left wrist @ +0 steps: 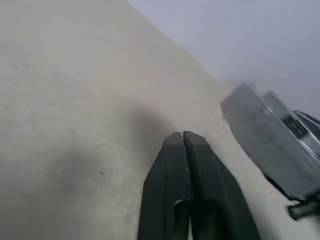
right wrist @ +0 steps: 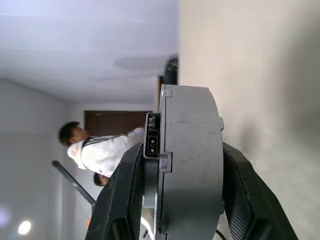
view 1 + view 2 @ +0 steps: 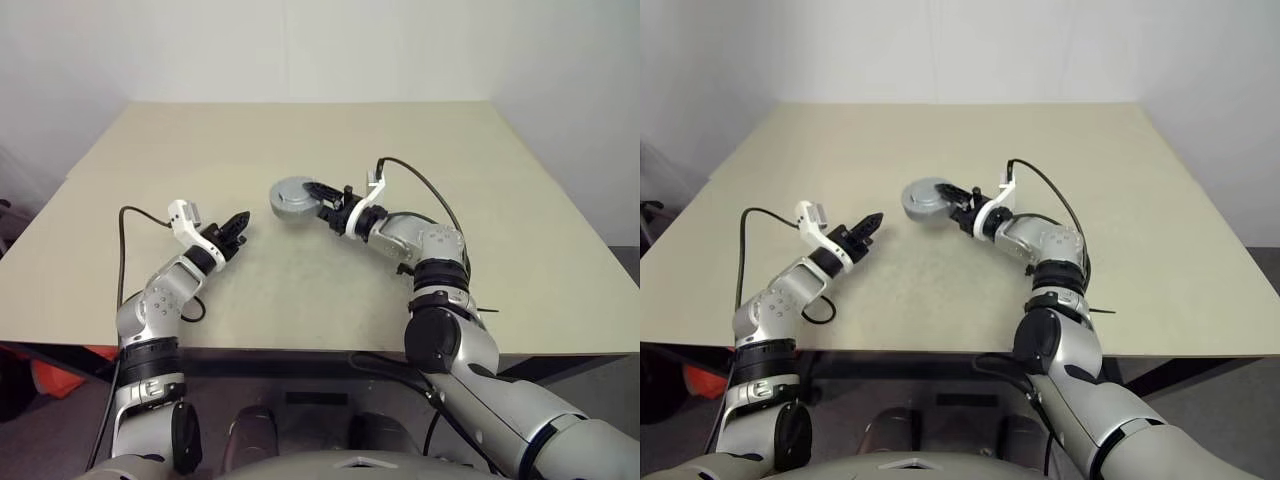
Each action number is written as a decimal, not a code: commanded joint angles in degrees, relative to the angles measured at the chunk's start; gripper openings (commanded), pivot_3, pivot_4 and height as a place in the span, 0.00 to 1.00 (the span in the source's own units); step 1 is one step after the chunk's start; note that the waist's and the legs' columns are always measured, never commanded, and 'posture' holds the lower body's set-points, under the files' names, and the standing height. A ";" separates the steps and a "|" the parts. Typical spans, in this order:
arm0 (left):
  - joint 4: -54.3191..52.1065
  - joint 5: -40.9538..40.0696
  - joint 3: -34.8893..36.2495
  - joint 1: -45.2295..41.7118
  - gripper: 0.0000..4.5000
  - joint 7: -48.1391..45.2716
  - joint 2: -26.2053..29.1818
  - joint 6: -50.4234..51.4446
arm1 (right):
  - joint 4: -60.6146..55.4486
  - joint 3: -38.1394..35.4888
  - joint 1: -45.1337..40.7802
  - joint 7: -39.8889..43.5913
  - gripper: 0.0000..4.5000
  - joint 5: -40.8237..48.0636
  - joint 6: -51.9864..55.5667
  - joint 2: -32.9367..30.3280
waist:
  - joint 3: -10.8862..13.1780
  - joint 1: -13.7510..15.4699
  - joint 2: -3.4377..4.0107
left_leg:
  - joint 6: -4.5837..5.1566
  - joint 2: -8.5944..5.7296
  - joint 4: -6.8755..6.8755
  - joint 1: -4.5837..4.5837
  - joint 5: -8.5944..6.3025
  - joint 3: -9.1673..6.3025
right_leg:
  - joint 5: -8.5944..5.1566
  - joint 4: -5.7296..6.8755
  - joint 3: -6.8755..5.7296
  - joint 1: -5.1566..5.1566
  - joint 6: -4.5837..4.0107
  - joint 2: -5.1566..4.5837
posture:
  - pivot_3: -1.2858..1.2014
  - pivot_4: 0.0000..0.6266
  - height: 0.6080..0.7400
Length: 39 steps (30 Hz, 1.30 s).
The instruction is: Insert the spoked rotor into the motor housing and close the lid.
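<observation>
My right gripper (image 3: 312,196) is shut on the motor housing (image 3: 290,197), a short round grey metal cup. It holds the housing by its two flat faces over the middle of the table. In the right wrist view the housing (image 2: 192,160) sits edge-on between the black fingers (image 2: 125,195), with a small connector on its rim. Its inside is hidden. The spoked rotor and the lid are out of view. My left gripper (image 3: 240,222) is shut and empty, a short way to the left of the housing and pointing toward it. The left wrist view shows its fingers (image 1: 172,190) pressed together.
The beige table (image 3: 300,290) runs wide under both arms, with its front edge close to me and a white wall behind. A black cable loops off each wrist. In the right wrist view a person (image 2: 105,150) in a white top stands far off by a dark door.
</observation>
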 commanded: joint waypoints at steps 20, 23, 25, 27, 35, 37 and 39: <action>2.15 -31.03 2.51 -6.58 0.97 10.62 -7.54 7.41 | -11.03 10.64 0.00 3.34 0.46 5.12 3.85 1.84 | 0.10 0.25 -0.18 | -0.12 -0.03 0.40 -0.02 0.07 -0.06 | 0.23 0.13 0.00 0.08 0.38 0.08 | 0.52 0.00 1.00; 4.88 -29.40 1.71 -8.53 0.97 10.48 -8.21 5.73 | -11.89 10.85 0.41 2.99 0.46 5.38 3.74 1.99 | 0.10 0.25 -0.19 | -0.13 -0.03 0.45 -0.02 0.07 -0.07 | 0.26 0.14 0.02 0.10 0.43 0.07 | 0.52 0.00 1.00; 6.43 -28.61 1.29 -9.27 0.93 9.99 -8.23 4.86 | -12.40 10.89 0.55 2.74 0.46 5.51 3.53 2.11 | 0.10 0.20 -0.18 | -0.13 -0.04 0.47 -0.02 0.07 -0.06 | 0.27 0.14 0.02 0.12 0.45 0.07 | 0.52 0.00 1.00; 6.61 -28.36 0.79 -9.34 0.85 9.65 -8.31 4.49 | -12.79 10.94 0.69 2.52 0.46 5.52 3.27 2.20 | 0.10 0.06 -0.19 | -0.13 -0.03 0.47 -0.01 0.07 -0.07 | 0.27 0.14 0.02 0.12 0.45 0.08 | 0.52 0.00 1.00; 5.64 -29.35 0.65 -8.15 0.50 10.08 -7.85 4.16 | -11.74 11.35 1.42 1.75 0.46 4.78 1.49 1.50 | 0.11 0.18 -0.20 | -0.12 -0.04 0.50 -0.04 0.07 -0.07 | 0.28 0.15 0.01 0.12 0.44 0.07 | 0.52 0.00 1.00; 5.75 -29.17 0.59 -8.12 0.50 10.46 -7.84 3.92 | -11.13 11.57 1.41 1.72 0.46 4.41 0.80 1.43 | 0.11 0.20 -0.20 | -0.12 -0.04 0.53 -0.04 0.07 -0.08 | 0.28 0.17 0.02 0.12 0.45 0.07 | 0.52 0.00 1.00; 5.93 -28.76 0.49 -8.10 0.50 10.68 -7.73 3.62 | -10.63 11.89 1.50 2.39 0.46 3.97 -0.40 1.24 | 0.11 0.20 -0.20 | -0.12 -0.04 0.58 -0.04 0.07 -0.08 | 0.29 0.21 0.02 0.13 0.45 0.07 | 0.52 0.00 1.00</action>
